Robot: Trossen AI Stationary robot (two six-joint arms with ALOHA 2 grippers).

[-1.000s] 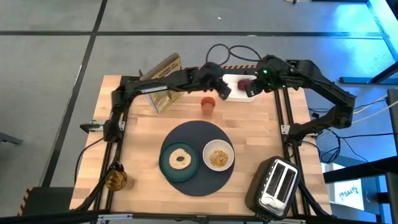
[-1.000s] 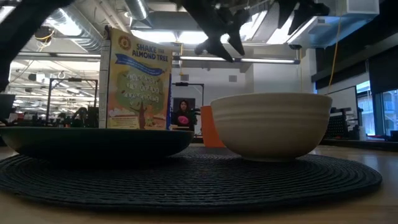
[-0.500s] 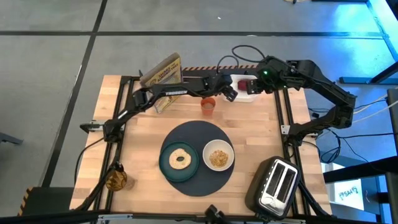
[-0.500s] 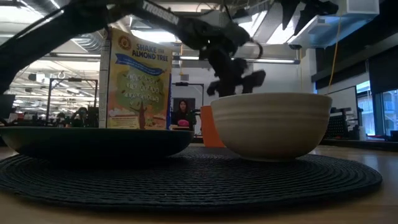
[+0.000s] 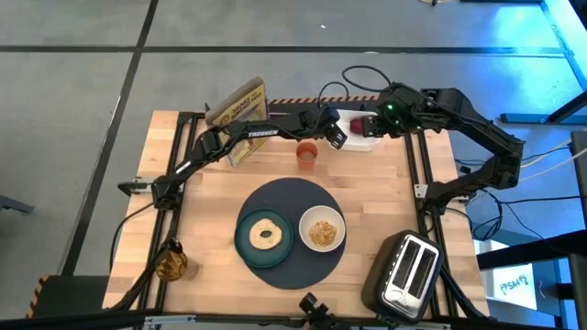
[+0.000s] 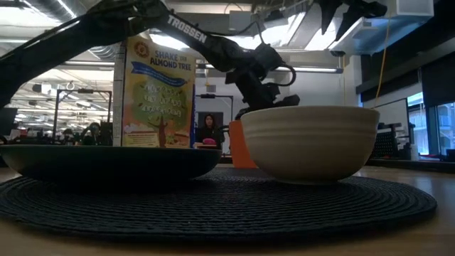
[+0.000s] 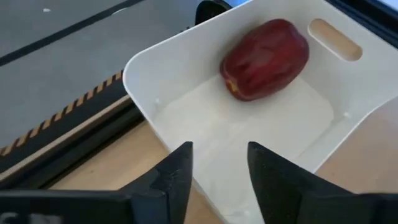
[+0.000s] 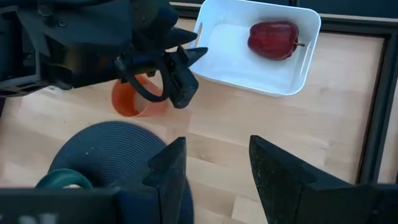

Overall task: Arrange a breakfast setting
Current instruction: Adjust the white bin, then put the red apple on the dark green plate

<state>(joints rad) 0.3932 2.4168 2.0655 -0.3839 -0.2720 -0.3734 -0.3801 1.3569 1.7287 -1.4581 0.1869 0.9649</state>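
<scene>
The wrist views show the dark red fruit [image 7: 265, 59] lying untouched beyond the empty, parted left pincer [image 7: 219, 171].

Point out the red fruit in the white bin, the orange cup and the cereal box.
red fruit [image 7: 265, 59]: left wrist view, middle of its skin.
orange cup [image 5: 306, 154]: high view, its open top.
cereal box [image 6: 156, 92]: low view, centre of its printed front.

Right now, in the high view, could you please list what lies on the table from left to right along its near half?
Amber object → teal plate with ring-shaped bread → white bowl of cereal → toaster.
</scene>
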